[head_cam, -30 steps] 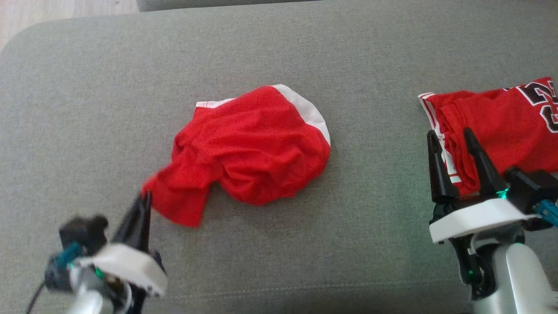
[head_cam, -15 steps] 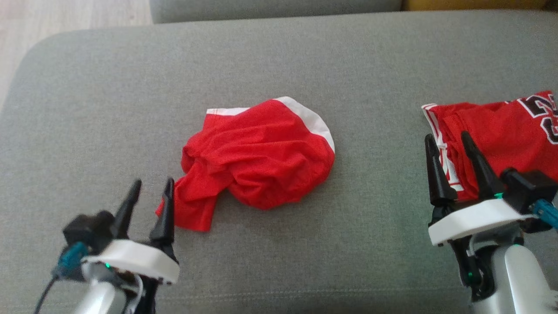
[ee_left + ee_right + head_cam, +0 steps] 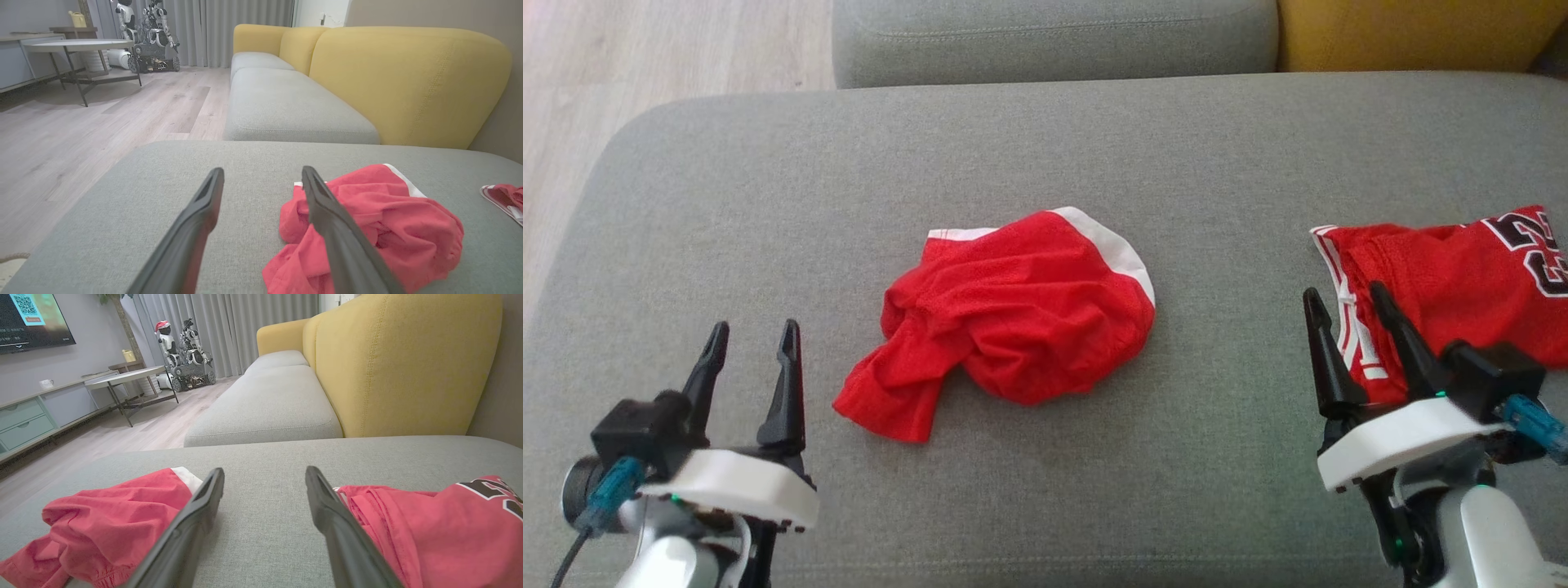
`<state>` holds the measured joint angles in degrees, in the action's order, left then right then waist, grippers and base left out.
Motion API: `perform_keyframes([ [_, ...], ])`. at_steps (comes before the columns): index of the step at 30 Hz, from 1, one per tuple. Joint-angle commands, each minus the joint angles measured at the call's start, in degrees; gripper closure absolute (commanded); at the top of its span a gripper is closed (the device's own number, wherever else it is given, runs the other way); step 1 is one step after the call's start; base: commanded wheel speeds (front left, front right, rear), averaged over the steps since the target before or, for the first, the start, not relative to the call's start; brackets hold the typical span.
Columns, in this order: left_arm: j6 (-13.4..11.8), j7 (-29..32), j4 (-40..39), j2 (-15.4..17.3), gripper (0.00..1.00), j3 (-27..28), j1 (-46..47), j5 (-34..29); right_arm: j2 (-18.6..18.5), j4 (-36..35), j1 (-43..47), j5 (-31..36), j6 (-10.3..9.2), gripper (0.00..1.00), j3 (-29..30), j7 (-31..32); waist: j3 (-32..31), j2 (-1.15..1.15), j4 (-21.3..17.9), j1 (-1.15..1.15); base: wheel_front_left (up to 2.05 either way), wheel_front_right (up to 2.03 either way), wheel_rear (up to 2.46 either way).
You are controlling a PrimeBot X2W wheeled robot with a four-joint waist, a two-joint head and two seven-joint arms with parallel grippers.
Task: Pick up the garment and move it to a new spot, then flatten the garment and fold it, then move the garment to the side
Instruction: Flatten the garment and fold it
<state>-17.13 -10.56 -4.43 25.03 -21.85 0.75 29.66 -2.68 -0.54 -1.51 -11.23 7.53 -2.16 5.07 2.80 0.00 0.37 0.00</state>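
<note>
Reaching into the garment (image 3: 1021,314) as it lies now, I risk pinching several layers at once, because the cloth is bunched and its true corners are hidden under the folds; it would then rise as a lump and not open flat. It is red mesh-like fabric with a white band along its far right edge, crumpled in a heap at the middle of the grey cushion (image 3: 1045,139), with one loose flap pointing to the near left. My left gripper (image 3: 754,327) hovers near that flap but apart from it, fingers spread and holding nothing. My right gripper (image 3: 1343,290) is spread as well and empty, just beside the left edge of a second red jersey (image 3: 1445,269) at the right, which I could catch by mistake.
</note>
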Motion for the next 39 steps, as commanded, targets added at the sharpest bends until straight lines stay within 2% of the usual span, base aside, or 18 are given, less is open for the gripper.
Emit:
perform_keyframes([
  [1,-0.52,0.27,-2.35,1.82,0.00,2.60,2.17,-0.45,-0.20,-2.52,-0.91,0.18,-0.04,0.00,-1.51,0.21,-0.09,0.00,0.03,0.00,0.00,0.00,0.00],
  [16,-1.19,0.84,-3.88,2.25,0.00,2.17,2.04,-0.59,-0.20,-2.97,-1.09,0.33,-0.04,0.00,-1.40,0.27,0.59,0.00,-0.09,0.00,0.00,0.00,0.00],
  [21,-0.98,0.85,-4.19,2.52,0.00,2.01,2.96,-0.81,-0.20,-0.83,-1.87,-0.64,-0.04,0.00,-2.02,0.69,1.63,0.00,0.55,0.00,0.00,0.00,0.00],
  [24,-0.82,0.68,-4.39,2.61,0.00,1.94,3.65,-0.97,-0.20,3.48,-2.90,-3.10,-0.04,0.00,-5.70,1.19,2.90,0.00,1.19,0.00,0.00,0.00,0.00],
  [31,-0.16,0.44,-3.74,1.93,0.00,1.13,5.75,-1.06,-0.20,17.68,-7.95,-12.91,-0.04,0.00,-20.67,-1.33,5.94,0.00,3.65,0.00,0.00,0.00,0.00],
  [39,0.77,-0.43,-2.32,1.38,0.00,0.55,7.88,-1.18,-0.20,29.32,-16.24,-26.64,-0.04,0.00,-27.75,-7.25,8.24,0.00,5.38,0.00,0.00,0.00,0.00],
])
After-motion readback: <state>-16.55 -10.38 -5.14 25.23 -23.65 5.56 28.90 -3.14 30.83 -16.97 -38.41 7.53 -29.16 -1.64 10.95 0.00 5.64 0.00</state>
